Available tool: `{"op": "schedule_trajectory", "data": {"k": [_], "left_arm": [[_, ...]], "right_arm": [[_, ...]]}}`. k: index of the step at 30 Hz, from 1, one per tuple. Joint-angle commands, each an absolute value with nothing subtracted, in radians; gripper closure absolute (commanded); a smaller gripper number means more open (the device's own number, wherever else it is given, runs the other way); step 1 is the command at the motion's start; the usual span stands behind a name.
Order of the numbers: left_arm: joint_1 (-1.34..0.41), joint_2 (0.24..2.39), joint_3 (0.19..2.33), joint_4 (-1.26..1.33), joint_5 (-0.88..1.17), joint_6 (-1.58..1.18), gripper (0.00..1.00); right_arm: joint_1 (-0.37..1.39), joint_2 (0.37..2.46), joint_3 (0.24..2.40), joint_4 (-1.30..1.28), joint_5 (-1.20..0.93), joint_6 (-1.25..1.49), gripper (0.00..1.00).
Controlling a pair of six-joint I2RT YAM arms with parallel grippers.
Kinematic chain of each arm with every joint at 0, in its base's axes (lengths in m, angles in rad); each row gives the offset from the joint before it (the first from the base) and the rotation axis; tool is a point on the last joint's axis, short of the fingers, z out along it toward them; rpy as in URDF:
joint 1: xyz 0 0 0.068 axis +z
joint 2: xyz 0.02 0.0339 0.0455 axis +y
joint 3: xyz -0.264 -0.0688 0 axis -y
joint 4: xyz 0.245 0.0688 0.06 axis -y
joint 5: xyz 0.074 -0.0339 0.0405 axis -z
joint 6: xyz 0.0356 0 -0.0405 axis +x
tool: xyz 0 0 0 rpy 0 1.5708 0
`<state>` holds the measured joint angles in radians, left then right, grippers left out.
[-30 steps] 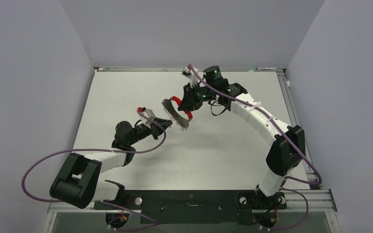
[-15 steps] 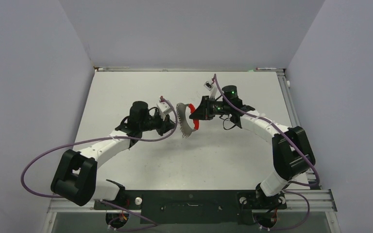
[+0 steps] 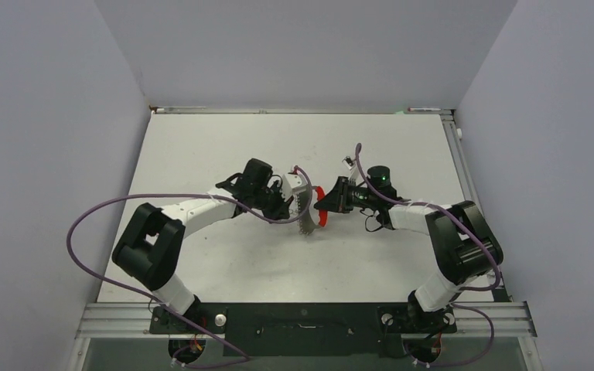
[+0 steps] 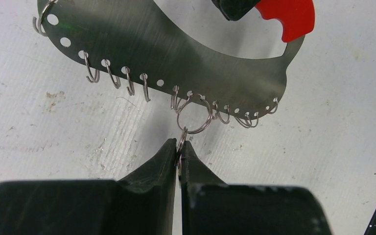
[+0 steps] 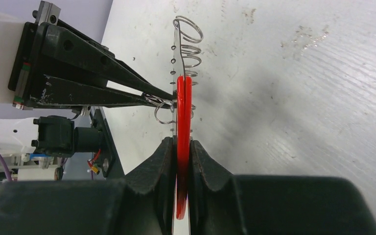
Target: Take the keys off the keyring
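The keyring is a curved silver plate with a row of holes, a red grip and several small wire rings hanging from its edge. My right gripper is shut on the red grip and holds the plate on edge above the table. My left gripper is shut on a small metal loop seen edge-on, linked to a larger wire ring on the plate. In the top view the two grippers meet at the plate, the left and the right. No flat key shows.
The white table is scuffed. The left gripper's black fingers reach in from the left of the right wrist view. Purple cables loop beside both arms. Grey walls stand on three sides.
My right arm has carried the plate nearer and to the right. My left arm has moved mainly down, and its gripper is now shut on a loop at the plate's edge.
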<state>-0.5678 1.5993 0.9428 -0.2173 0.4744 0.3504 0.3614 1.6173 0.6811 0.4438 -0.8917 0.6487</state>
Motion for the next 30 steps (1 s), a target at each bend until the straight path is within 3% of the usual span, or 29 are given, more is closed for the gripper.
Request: {"op": "schedule_trajectory", "data": {"k": [1, 18, 30], "left_arm": [[-0.554, 1.653, 1.02, -0.34, 0.359, 0.413, 1.0], [-0.708, 1.782, 1.043, -0.336, 0.106, 0.474, 1.0], [-0.706, 1.814, 1.026, -0.361, 0.129, 0.521, 0.9]], "right_arm": [[0.293, 1.671, 0.631, 0.502, -0.862, 0.598, 0.95], [0.29, 1.66, 0.615, 0.536, -0.91, 0.627, 0.95], [0.298, 1.676, 0.62, 0.529, -0.917, 0.62, 0.95]]}}
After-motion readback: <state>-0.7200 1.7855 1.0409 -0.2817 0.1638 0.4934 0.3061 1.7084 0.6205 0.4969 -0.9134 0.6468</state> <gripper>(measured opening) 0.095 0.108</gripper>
